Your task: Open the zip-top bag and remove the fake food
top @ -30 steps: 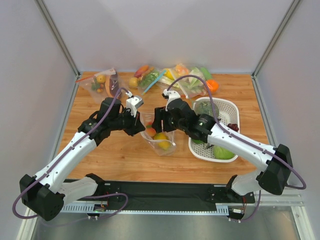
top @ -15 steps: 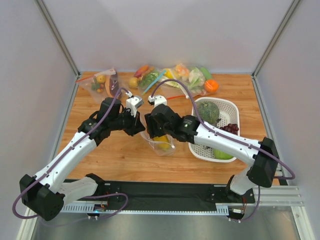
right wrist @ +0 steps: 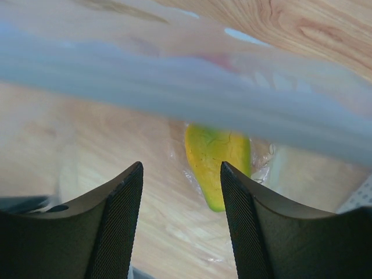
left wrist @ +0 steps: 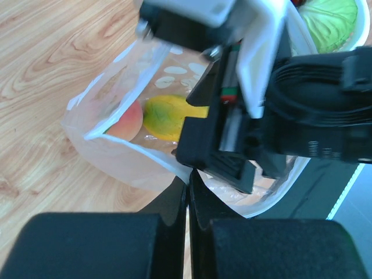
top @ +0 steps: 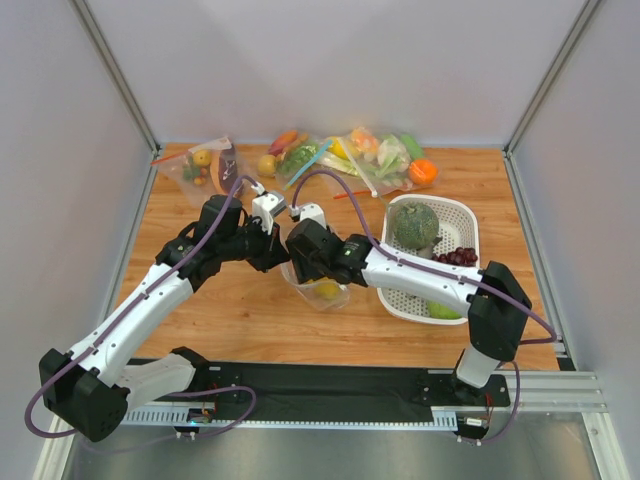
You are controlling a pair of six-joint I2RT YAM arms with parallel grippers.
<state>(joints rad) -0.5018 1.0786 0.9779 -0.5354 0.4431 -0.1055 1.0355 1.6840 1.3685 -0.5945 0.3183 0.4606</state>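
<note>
Within the last second right gripper (right wrist: 180,174) sank into open zip-top bag (top: 322,290) just left of white basket, where grey-green ball lay, jaws spread over yellow fruit (right wrist: 218,157); left gripper (left wrist: 187,192) pinched bag rim; peach (left wrist: 127,123) also remained inside.

We see a table (top: 200,310) of light wooden planks. Near its middle stands the dotted zip-top bag (top: 335,300), mouth upward, and to its right sits the white basket (top: 460,212). Along the far edge lies a heap of clear filled bags (top: 350,155) with an orange fruit (top: 424,171) at its right end. One more filled bag (top: 200,168) lies toward the far left corner, and a thin red strip (top: 350,194) lies just before the heap.
</note>
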